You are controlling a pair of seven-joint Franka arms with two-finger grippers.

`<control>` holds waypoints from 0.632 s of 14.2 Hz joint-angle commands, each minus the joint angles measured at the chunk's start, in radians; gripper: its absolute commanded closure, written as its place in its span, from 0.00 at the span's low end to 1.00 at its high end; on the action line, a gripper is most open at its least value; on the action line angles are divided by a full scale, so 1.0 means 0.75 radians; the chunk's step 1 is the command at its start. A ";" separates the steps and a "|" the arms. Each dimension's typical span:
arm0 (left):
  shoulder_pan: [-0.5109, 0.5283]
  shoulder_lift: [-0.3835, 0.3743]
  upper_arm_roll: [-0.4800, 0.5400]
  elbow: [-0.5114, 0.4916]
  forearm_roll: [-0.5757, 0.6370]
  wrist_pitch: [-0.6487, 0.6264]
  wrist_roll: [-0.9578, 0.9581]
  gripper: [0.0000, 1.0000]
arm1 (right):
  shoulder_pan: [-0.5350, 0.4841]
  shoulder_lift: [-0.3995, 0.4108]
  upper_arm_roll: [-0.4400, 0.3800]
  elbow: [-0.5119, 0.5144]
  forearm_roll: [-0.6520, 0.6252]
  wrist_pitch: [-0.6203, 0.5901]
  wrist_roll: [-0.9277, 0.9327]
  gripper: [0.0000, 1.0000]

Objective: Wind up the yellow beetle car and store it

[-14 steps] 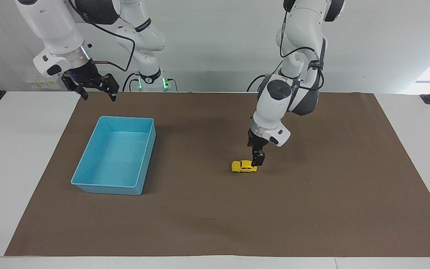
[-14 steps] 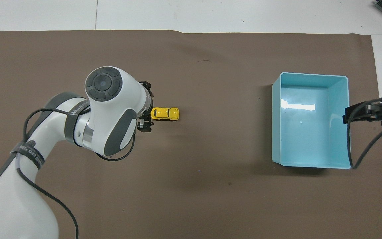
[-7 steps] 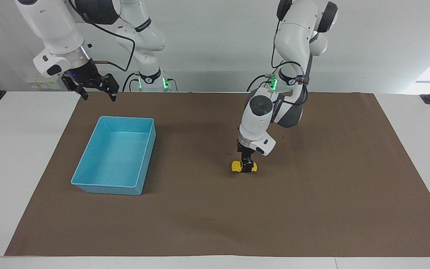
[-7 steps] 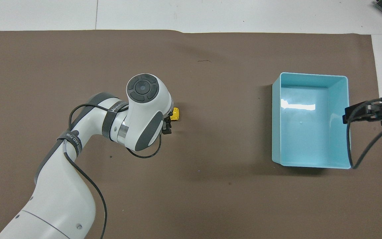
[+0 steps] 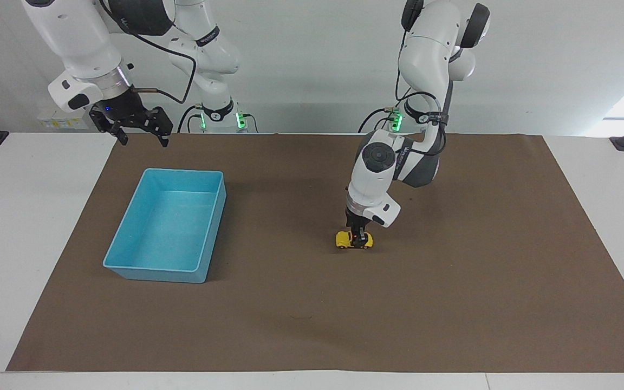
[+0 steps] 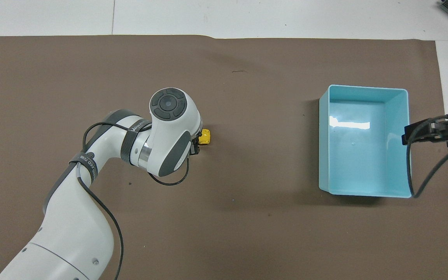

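Left hand [image 5: 360,238] closing around rounded (glossy) yellow beetle car [image 5: 344,240].

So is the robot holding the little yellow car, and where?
Not yet. The left tool is closing around the middle of the yellow beetle car, which sits on the mat. The right tool holds nothing.

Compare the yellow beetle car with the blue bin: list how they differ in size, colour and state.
Size: the yellow beetle car is tiny; the light-blue bin is far larger. Colour: the car is bright yellow with black wheels; the bin is plain light blue. State: the left claw is down over the car's middle, while the bin stands untouched and empty, with the right claw waiting in the air. Both rest on the brown mat.
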State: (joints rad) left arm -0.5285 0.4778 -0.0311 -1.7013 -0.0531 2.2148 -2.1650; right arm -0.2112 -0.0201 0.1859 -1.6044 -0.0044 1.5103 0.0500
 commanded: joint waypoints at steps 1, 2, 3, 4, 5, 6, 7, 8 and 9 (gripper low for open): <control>-0.009 -0.007 0.007 -0.028 0.024 -0.002 -0.024 0.95 | -0.009 0.015 0.006 0.026 0.004 -0.022 -0.016 0.00; -0.007 -0.009 0.007 -0.039 0.024 0.002 -0.020 0.95 | -0.009 0.015 0.006 0.026 0.004 -0.022 -0.016 0.00; -0.003 -0.013 0.007 -0.051 0.024 0.002 -0.012 0.95 | -0.009 0.015 0.006 0.026 0.004 -0.022 -0.016 0.00; -0.001 -0.017 0.009 -0.063 0.024 0.004 -0.010 0.95 | -0.009 0.015 0.006 0.026 0.004 -0.022 -0.016 0.00; 0.003 -0.019 0.009 -0.073 0.024 0.011 -0.005 0.94 | -0.009 0.015 0.006 0.026 0.004 -0.022 -0.016 0.00; 0.009 -0.021 0.011 -0.080 0.024 0.019 0.005 0.94 | -0.009 0.015 0.006 0.026 0.004 -0.022 -0.016 0.00; 0.023 -0.021 0.011 -0.082 0.024 0.021 0.015 0.94 | -0.009 0.015 0.006 0.026 0.004 -0.022 -0.016 0.00; 0.040 -0.021 0.011 -0.090 0.024 0.019 0.027 0.94 | -0.009 0.015 0.006 0.026 0.004 -0.022 -0.016 0.00; 0.048 -0.021 0.013 -0.092 0.024 0.017 0.031 0.93 | -0.009 0.015 0.006 0.026 0.004 -0.022 -0.016 0.00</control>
State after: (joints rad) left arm -0.5190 0.4661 -0.0248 -1.7160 -0.0521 2.2111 -2.1584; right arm -0.2112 -0.0201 0.1859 -1.6044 -0.0044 1.5103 0.0500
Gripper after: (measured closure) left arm 0.608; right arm 0.000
